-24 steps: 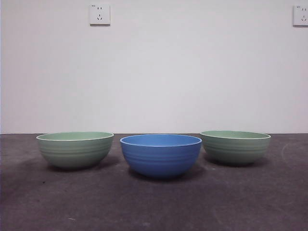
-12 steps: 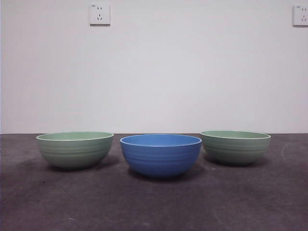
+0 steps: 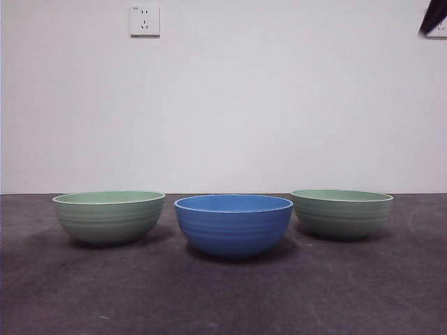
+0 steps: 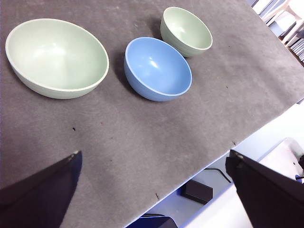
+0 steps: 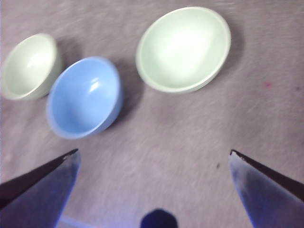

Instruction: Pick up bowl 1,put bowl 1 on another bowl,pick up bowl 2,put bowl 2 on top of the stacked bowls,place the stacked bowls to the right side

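Observation:
Three ribbed bowls stand apart in a row on the dark table. The blue bowl point(image 3: 232, 225) is in the middle and a little nearer the front. One pale green bowl point(image 3: 109, 216) stands to its left, the other pale green bowl point(image 3: 342, 213) to its right. My left gripper point(image 4: 154, 154) hangs open high above the table, nearest the left green bowl point(image 4: 57, 57), with the blue bowl point(image 4: 158, 69) beyond. My right gripper point(image 5: 153, 152) is open too, high over the table before the right green bowl point(image 5: 184, 47) and the blue bowl point(image 5: 84, 97); its picture is blurred. Neither holds anything.
A black arm tip point(image 3: 433, 17) shows at the top right corner of the front view. The table's edge point(image 4: 228, 147) runs close under the left gripper, with dark objects on the floor beyond. A white wall with sockets stands behind the table.
A black arm tip has come into the front view's top right corner. The three bowls have not moved.

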